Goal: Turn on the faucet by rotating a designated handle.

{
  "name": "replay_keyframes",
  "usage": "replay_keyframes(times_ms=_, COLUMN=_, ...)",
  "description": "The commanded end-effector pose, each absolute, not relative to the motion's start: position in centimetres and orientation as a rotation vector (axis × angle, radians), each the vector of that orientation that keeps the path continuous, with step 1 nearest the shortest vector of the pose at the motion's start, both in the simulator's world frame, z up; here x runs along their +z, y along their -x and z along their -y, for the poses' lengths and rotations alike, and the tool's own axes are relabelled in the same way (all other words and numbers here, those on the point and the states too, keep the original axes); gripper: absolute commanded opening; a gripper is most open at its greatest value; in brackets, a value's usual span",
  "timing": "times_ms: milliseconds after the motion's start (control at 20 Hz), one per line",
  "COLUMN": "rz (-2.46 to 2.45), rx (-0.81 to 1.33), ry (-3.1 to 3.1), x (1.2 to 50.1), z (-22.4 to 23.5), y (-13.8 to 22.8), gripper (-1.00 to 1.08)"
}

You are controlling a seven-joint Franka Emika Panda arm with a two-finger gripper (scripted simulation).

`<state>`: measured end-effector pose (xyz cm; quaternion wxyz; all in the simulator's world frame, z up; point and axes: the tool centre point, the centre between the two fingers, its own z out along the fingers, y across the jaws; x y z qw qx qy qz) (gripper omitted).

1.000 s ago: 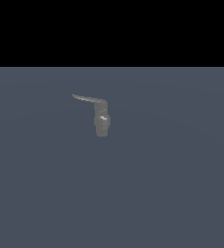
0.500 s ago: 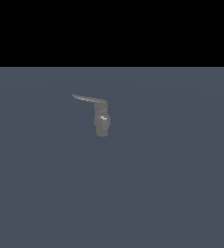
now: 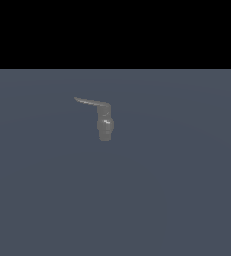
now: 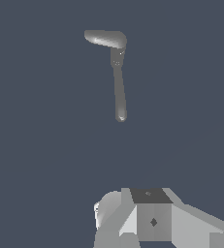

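The faucet (image 3: 105,126) is a stubby dull grey cylinder standing upright on the flat blue-grey surface. Its handle (image 3: 89,102) (thin, flat, slightly bent) projects from the top toward the exterior view's left.

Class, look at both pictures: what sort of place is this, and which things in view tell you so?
Probably a bare simulated test scene, not a real kitchen or bathroom. A lone grey faucet with a thin handle stands on a flat, plain blue-grey floor under a black backdrop; no sink or wall shows.

Grey faucet (image 4: 106,38), thin handle (image 4: 119,92), hand (image 4: 152,220) well apart
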<state>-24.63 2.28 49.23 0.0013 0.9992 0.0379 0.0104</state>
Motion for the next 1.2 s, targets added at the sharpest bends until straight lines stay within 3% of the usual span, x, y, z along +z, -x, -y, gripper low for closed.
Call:
replay_keyframes(times_ms=0, rz=-0.089, rx=0.029, ry=-3.149, x=49.2, z=-2.4, y=24.0, gripper=-1.00)
replay_keyframes(times_ms=400, rz=0.103, rx=0.002, ry=-3.209, x=48.5, z=-3.3, y=20.0, gripper=-1.00)
replay_keyframes(times_ms=1150, rz=0.756, rx=-0.127, ry=-3.217, x=43.8, z=-5.9, y=8.4, gripper=-1.00)
